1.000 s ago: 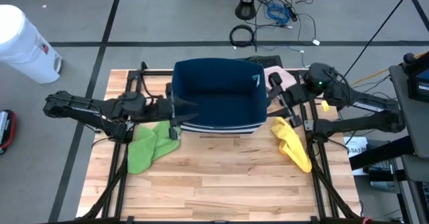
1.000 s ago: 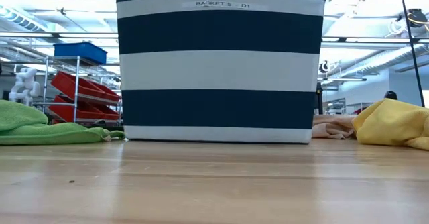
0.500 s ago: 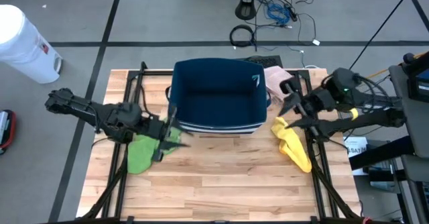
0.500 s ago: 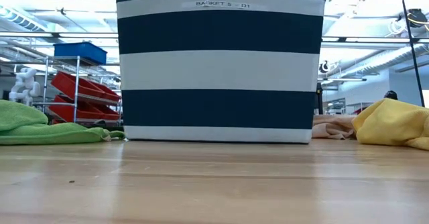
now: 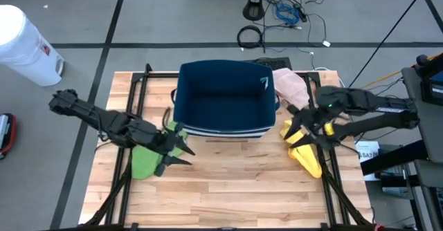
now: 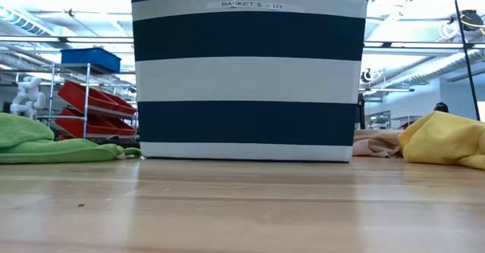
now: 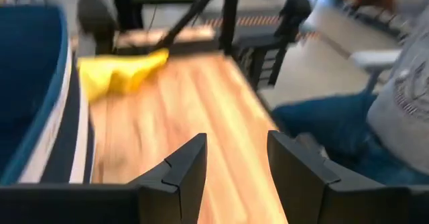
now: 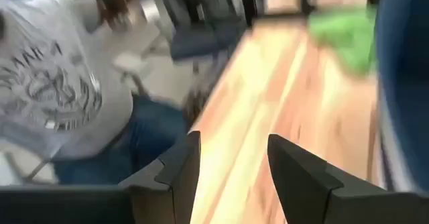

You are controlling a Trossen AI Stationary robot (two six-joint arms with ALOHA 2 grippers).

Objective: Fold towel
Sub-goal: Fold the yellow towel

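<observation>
Both arms had swung out from beside the striped basket (image 5: 223, 98). The left gripper (image 5: 174, 151) hung spread, empty, over the green towel (image 5: 147, 156) near the table's (image 5: 235, 196) left edge. The right gripper (image 5: 296, 126), also spread, hung high above the yellow towel (image 5: 304, 150), crumpled lengthwise along the right edge. No folding had begun.

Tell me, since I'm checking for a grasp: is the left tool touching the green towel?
Apart. The left wrist view shows the left tool open with only bare table between its fingers; the green towel lies beside it in the high view.
</observation>
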